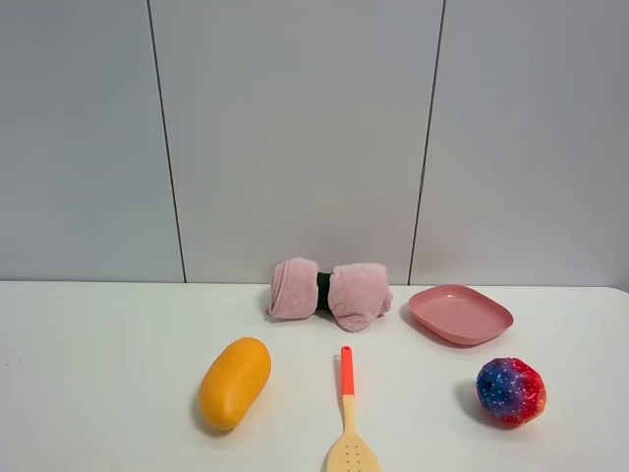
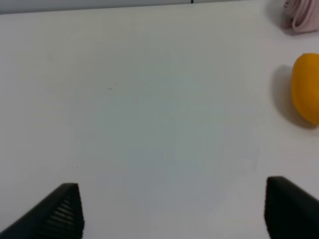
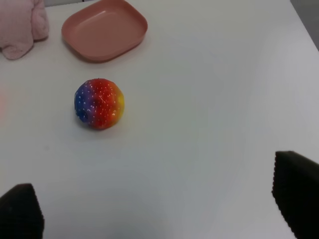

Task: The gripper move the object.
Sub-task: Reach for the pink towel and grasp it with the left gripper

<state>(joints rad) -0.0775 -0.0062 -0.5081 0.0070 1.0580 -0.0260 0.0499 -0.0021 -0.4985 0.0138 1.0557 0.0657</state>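
The towel [image 1: 330,292] is lying crosswise at the high view's middle, ahead of the left fingers [image 2: 65,211] and right fingers [image 3: 296,189], both gaping open, empty.

No lettering, brand, number or sign can be read on the dusty-pink rolled fluffy towel [image 1: 356,292], the smooth pink plastic plate [image 1: 460,315], the orange oval fruit [image 1: 235,383] or the white table [image 1: 98,374].
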